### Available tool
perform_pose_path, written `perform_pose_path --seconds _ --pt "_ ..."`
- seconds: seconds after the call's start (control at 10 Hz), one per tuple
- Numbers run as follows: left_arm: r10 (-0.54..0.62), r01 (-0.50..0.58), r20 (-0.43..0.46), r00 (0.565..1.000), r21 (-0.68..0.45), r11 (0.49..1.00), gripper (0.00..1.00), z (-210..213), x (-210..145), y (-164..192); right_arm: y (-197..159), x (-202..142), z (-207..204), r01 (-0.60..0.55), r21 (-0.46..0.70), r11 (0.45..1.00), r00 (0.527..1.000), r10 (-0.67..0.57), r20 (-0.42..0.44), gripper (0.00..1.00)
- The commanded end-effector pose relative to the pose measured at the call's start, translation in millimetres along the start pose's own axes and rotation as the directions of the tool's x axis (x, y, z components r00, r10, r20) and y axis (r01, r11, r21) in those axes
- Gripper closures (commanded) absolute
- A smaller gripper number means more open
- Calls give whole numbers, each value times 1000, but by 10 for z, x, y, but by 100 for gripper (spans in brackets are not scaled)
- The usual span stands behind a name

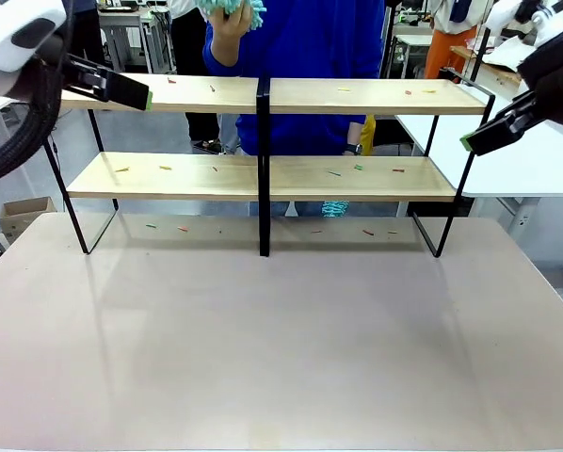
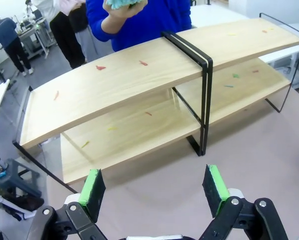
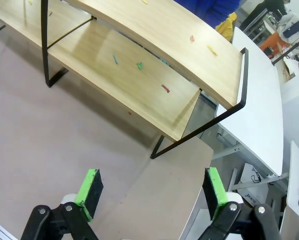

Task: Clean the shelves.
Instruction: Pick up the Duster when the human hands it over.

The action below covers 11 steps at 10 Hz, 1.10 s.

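The shelves (image 1: 376, 179) are a two-tier rack of light-wood boards in a thin black frame with a black centre post, standing at the far side of the beige tabletop. Small coloured scraps (image 1: 359, 168) lie scattered on both boards and on the table under them. My left gripper (image 1: 121, 89) hangs open and holds nothing beside the rack's top left end, seen also as the left gripper (image 2: 157, 187) above the table. My right gripper (image 1: 493, 132) is open near the rack's right end, as the right gripper (image 3: 152, 187) shows. A person in blue holds a teal cloth (image 1: 233, 8) above the top board.
A white table (image 1: 536, 155) stands to the right of the rack. The beige tabletop (image 1: 281, 348) stretches wide in front of the shelves. A cardboard box (image 1: 23, 215) sits on the floor at the left. A second teal cloth (image 1: 334, 208) shows behind the lower board.
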State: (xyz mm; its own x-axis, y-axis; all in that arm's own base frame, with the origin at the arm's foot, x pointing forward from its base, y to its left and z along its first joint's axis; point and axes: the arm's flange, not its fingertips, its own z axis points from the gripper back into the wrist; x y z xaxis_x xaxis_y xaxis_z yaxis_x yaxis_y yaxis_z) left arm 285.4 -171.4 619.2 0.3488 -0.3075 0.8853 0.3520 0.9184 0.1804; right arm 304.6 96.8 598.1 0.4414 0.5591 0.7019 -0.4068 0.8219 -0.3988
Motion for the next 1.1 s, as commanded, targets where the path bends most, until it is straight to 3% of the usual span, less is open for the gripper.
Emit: perform_pose_path --seconds 0.0,0.3,0.4,0.7,1.0 --pt "24 -24 12 1000 6 1000 0 199 -1361 -22 49 -203 -29 -2 -9 1000 1000 2 16 0" --pt "72 -71 -31 997 5 997 0 165 -1355 20 81 -165 -68 5 0 1000 1000 -5 7 0" --pt "7 -7 -18 1000 -3 1000 0 -70 -30 -12 110 -133 -72 25 11 1000 1000 -25 4 0" --pt "7 -7 -18 1000 -3 1000 0 -70 -30 -12 383 94 -6 100 -43 994 995 -100 8 0" --pt "7 -7 -18 1000 -3 1000 0 -70 -30 -12 608 372 -1 339 -56 939 941 -338 32 0"
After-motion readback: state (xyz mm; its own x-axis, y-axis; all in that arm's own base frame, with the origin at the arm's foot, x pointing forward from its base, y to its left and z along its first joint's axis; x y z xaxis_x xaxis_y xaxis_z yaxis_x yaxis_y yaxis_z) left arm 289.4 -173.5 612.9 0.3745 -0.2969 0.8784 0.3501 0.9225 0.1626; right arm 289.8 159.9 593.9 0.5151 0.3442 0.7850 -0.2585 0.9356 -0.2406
